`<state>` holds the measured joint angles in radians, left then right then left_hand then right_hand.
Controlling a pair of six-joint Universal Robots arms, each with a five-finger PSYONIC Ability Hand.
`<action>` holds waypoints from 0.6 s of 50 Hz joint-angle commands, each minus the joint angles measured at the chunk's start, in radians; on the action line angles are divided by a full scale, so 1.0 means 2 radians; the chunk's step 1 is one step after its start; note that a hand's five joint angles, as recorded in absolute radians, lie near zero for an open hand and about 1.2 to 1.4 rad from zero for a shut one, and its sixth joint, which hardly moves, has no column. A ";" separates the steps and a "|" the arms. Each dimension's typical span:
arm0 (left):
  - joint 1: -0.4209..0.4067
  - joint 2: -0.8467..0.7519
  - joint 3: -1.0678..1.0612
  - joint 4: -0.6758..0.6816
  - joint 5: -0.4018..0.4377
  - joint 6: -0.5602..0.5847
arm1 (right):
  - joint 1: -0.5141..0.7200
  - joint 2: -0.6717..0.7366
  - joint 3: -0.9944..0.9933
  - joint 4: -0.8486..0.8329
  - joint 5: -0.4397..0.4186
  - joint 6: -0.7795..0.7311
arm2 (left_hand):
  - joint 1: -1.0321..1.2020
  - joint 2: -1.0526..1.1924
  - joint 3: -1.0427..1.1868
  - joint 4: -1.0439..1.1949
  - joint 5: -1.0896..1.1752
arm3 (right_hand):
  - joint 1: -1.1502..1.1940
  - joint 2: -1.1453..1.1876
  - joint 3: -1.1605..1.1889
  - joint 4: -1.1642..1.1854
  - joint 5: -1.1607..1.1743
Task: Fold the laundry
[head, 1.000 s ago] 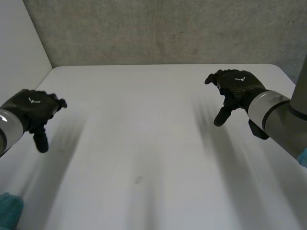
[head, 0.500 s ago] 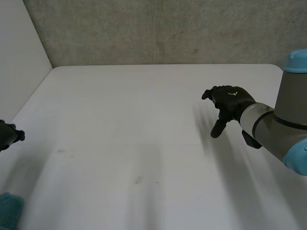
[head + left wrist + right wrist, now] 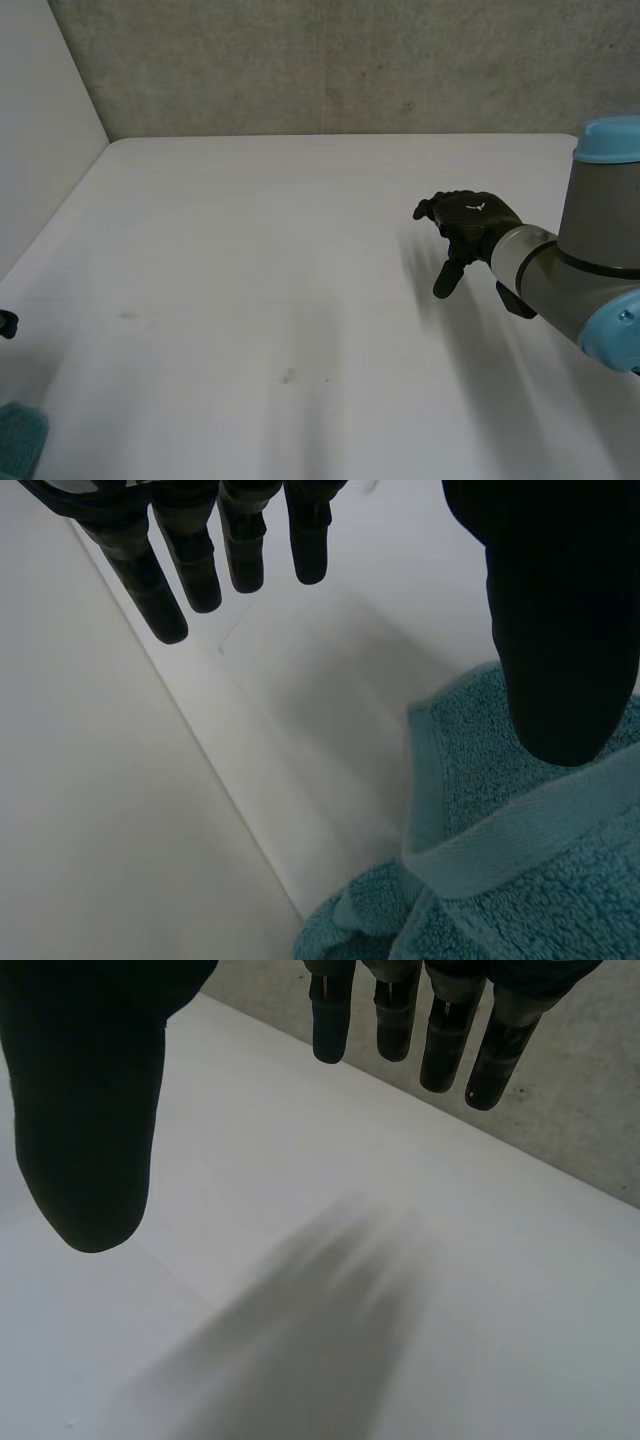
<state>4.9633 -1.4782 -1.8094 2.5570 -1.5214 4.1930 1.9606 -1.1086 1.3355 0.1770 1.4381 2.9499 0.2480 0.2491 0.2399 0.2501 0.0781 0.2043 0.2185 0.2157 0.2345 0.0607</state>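
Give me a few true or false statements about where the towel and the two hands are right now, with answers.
1. The teal towel lies beside the left hand. True.
2. The right hand grips the towel. False: it hangs open over bare table, far from the towel.
3. The left hand's fingers are straight. True.
4. The towel lies flat at the table's middle. False: it is bunched near the table's left edge.
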 commanded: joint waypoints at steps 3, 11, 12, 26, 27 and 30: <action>0.024 0.014 -0.005 -0.024 0.001 0.000 | 0.004 0.005 0.000 0.000 0.000 0.000 | 0.062 0.061 0.066 0.061 0.060 | -0.015 -0.022 -0.021 -0.030 -0.030; 0.056 0.016 -0.003 -0.043 0.018 0.000 | 0.005 0.013 0.000 0.000 0.000 0.000 | 0.056 0.056 0.060 0.055 0.054 | -0.015 -0.022 -0.021 -0.030 -0.030; 0.056 0.016 -0.003 -0.043 0.018 0.000 | 0.005 0.014 0.000 0.000 0.000 -0.001 | 0.056 0.056 0.060 0.055 0.054 | -0.015 -0.022 -0.021 -0.030 -0.030; 0.076 0.014 -0.014 -0.074 0.039 -0.002 | 0.005 0.017 0.000 0.000 0.000 0.000 | 0.091 0.091 0.095 0.090 0.089 | -0.015 -0.022 -0.021 -0.030 -0.030; 0.076 0.014 -0.015 -0.074 0.039 -0.002 | 0.005 0.017 0.000 0.000 0.000 -0.001 | 0.100 0.100 0.104 0.099 0.098 | -0.015 -0.022 -0.021 -0.030 -0.030; 0.077 0.014 -0.018 -0.074 0.039 -0.001 | 0.005 0.017 0.000 0.000 0.001 -0.001 | 0.116 0.116 0.120 0.115 0.114 | -0.015 -0.022 -0.021 -0.030 -0.030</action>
<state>5.1139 -1.4489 -1.8271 2.4084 -1.4424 4.1898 1.9697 -1.0766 1.3346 0.1764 1.4389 2.9491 0.3509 0.3499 0.3475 0.3477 0.1741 0.2043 0.2185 0.2157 0.2343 0.0607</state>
